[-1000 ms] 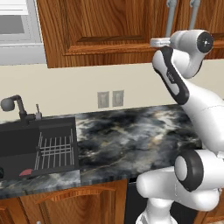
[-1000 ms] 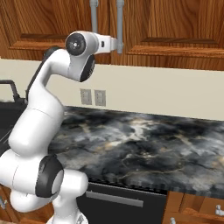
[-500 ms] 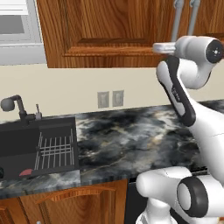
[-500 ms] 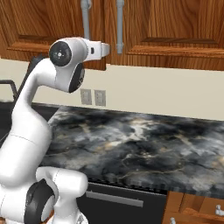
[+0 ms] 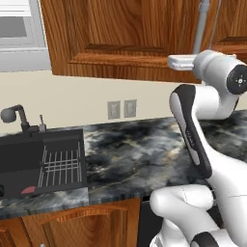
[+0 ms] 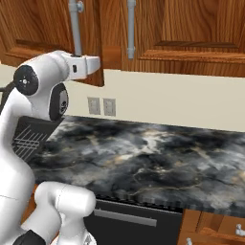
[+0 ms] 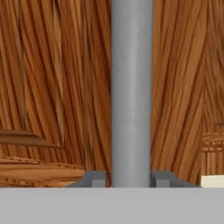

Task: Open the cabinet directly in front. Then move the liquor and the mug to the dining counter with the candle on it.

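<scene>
Two cabinet (image 6: 182, 28) doors, two handles; hand (image 7: 131, 178) straddles one.

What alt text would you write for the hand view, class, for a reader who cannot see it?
A vertical grey bar handle runs up the middle, between the gripper fingertips at the bottom. Behind it is the cabinet, reddish-brown wood with a raised-panel edge at lower left.

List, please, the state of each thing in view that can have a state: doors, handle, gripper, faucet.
left cabinet door: slightly ajar
right cabinet door: closed
left bar handle: between the fingertips
gripper: closed on the left bar handle
faucet: no water running
lower cabinet door: closed
</scene>
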Controlling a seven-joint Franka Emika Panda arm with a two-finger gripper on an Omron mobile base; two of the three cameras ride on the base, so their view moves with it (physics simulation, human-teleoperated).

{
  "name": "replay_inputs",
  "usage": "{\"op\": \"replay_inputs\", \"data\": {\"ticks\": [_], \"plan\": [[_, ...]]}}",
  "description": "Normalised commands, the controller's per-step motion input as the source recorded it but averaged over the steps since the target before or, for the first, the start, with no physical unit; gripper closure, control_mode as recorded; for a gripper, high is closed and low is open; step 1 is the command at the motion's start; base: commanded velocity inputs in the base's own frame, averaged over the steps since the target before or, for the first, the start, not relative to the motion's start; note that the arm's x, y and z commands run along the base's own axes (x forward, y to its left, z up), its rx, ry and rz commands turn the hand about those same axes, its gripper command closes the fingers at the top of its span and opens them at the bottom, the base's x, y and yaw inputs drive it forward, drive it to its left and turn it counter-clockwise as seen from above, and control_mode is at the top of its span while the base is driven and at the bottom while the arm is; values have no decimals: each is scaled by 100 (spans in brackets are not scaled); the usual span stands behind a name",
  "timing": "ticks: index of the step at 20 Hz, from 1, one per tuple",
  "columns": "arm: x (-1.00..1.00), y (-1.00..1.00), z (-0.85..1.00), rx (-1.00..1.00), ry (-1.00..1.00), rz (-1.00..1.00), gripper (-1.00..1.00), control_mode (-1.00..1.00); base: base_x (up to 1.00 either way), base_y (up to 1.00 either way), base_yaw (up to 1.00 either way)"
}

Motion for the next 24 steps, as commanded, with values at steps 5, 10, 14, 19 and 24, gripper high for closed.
{"op": "replay_inputs", "data": {"ticks": [5,10,14,19,24], "plan": [[-100,79,46,0,-1,-18,100,-100,0,0,0],[-99,97,39,0,0,-22,100,-100,0,0,0],[-93,100,23,-3,0,-21,100,-100,0,0,0],[-66,100,-1,-8,0,-13,100,-100,0,0,0],[-56,100,0,-7,0,-12,100,-100,0,0,0]]}}
